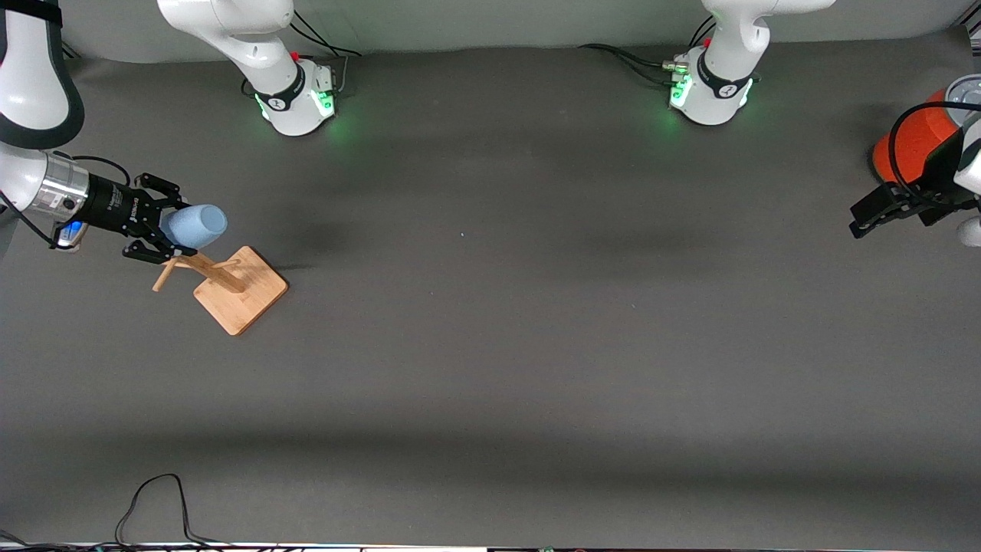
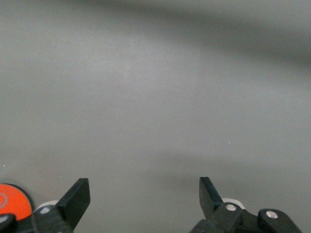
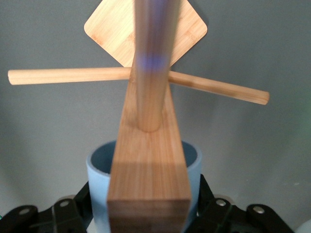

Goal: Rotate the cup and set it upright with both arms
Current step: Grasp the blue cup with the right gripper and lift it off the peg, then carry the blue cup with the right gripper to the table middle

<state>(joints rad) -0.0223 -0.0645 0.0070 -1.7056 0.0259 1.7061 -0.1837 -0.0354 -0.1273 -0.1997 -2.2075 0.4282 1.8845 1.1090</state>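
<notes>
My right gripper (image 1: 170,228) is shut on the pale blue cup (image 1: 196,225) and holds it on its side beside the upper part of the wooden rack's post, at the right arm's end of the table. In the right wrist view the black fingers (image 3: 206,196) press both sides of the cup (image 3: 98,177). The cup's rim and inside show around the rack's post (image 3: 148,170), which covers the cup's middle. My left gripper (image 1: 874,216) is open and empty in the air beside the orange cylinder; the left wrist view (image 2: 144,194) shows only bare table between its fingers.
A large orange cylinder (image 1: 912,142) stands at the left arm's end of the table, and its top shows in the left wrist view (image 2: 12,198). The rack has thin pegs (image 3: 63,76) sticking out sideways. A black cable (image 1: 157,498) lies at the table's near edge.
</notes>
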